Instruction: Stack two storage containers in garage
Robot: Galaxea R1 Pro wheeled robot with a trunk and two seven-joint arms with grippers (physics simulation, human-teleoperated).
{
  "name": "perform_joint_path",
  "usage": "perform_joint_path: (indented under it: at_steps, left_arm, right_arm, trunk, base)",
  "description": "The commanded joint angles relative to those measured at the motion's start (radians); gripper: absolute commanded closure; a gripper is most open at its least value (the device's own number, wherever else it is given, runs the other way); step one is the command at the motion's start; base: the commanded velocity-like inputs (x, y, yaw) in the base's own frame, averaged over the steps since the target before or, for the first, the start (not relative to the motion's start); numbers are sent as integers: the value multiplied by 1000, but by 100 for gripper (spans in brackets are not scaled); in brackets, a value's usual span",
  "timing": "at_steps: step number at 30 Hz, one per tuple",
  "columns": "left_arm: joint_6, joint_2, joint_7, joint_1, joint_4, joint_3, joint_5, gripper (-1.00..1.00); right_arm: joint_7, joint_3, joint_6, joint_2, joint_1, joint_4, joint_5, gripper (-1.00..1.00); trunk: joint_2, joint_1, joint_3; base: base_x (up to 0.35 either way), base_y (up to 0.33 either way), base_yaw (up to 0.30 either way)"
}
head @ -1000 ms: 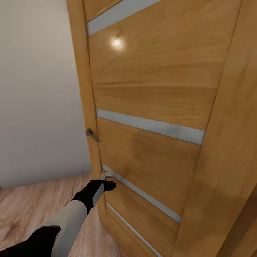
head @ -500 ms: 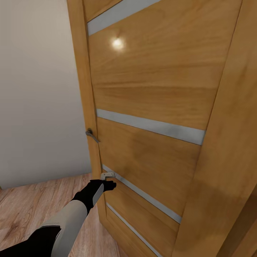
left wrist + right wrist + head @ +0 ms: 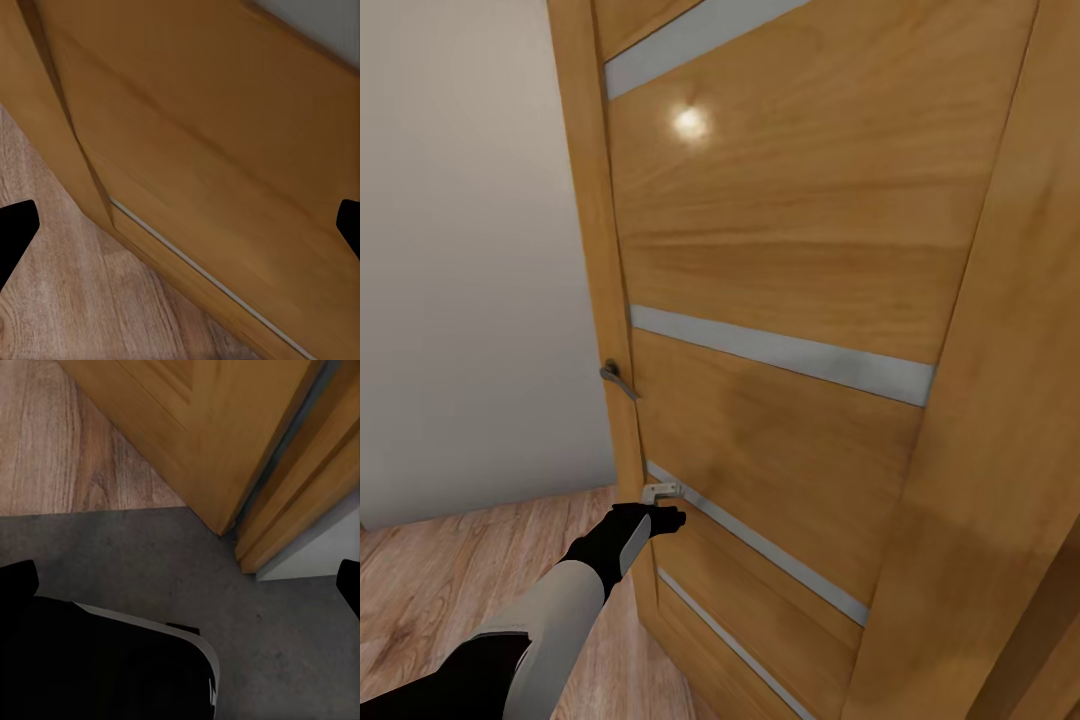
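A wooden door with grey horizontal strips fills the centre and right of the head view, its lever handle at mid-left on the door's edge. A plain pale wall takes the left side, and light wood plank flooring lies at the lower left. The left arm reaches up from the bottom left, its black left claw at the door's face just below a small pale fitting. In the left wrist view the left claw's fingertips stand at opposite frame edges, spread wide and released, with the door's lower edge between them. In the right wrist view the right claw is likewise spread and empty, over the floor of dark grey concrete where it meets the planks and the door frame. No storage container is in sight.
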Motion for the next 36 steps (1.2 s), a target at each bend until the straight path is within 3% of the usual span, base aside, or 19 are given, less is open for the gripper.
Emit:
perform_joint_path:
  at_steps: [1,7,28,36]
  left_arm:
    - [5,-1,0,-1,-3,9,-2,-100]
    - [5,-1,0,-1,-3,9,-2,-100]
    - [5,-1,0,-1,-3,9,-2,-100]
    - [5,-1,0,-1,-3,9,-2,-100]
  right_arm:
    - [-9,1,-2,0,-1,1,9,-100]
    - [-8,0,-2,0,-1,1,8,-100]
    - [-8,0,-1,0,-1,1,7,-100]
    - [-7,0,-1,0,-1,1,7,-100]
  trunk:
    - [0,0,-1]
    - [0,0,0]
    - [0,0,8]
    - [0,0,8]
  base:
    - [0,0,0]
    - [0,0,-104]
    - [0,0,-262]
    - [0,0,-69]
